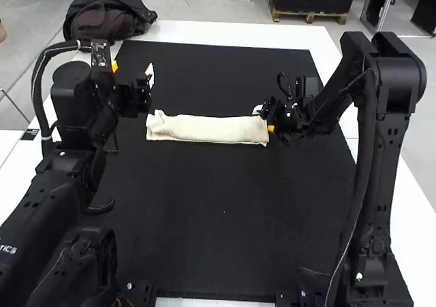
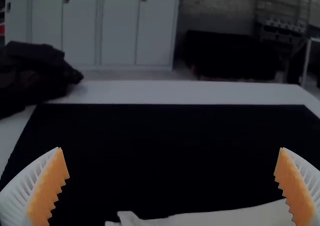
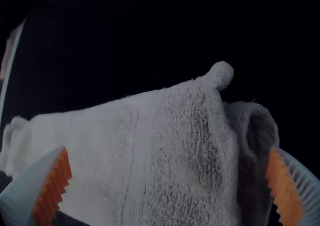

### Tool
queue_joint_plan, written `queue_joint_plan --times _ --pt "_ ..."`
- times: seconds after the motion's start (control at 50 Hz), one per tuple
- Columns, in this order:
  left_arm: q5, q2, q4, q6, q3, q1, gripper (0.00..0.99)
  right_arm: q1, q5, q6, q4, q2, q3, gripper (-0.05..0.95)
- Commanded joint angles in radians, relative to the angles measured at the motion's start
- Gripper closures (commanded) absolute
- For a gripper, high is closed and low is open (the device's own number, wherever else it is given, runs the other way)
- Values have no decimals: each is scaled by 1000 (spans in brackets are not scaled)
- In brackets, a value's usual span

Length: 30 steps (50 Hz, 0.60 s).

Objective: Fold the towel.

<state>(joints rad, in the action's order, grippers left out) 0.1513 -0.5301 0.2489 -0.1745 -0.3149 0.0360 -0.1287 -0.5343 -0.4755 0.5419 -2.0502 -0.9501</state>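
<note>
So the cream terry towel (image 1: pixel 204 128) is a long folded strip across the black mat (image 1: pixel 204 212), and both the white, ribbed, orange-padded left gripper (image 2: pixel 171 148) and matching right gripper (image 3: pixel 169 148) are spread wide. My worry: the right one closes on just the top layer, since that end's loosely stacked, and the fold peels open. The right wrist view gets the hollow curl there, which the high view can't resolve; that one gives full length.

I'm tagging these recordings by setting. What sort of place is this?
Probably a robotics lab or workshop: two robot arms stand at a table with a black mat, where a towel lies folded.
</note>
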Motion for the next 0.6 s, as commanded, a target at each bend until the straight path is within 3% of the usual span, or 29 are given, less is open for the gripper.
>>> queue_joint_plan --times 0.0,0.58 --pt "-12 22 3 -10 11 -7 28 32 19 8 3 4 -21 10" --pt "-13 56 -17 -10 28 -5 28 -5 37 12 10 -50 -21 10"
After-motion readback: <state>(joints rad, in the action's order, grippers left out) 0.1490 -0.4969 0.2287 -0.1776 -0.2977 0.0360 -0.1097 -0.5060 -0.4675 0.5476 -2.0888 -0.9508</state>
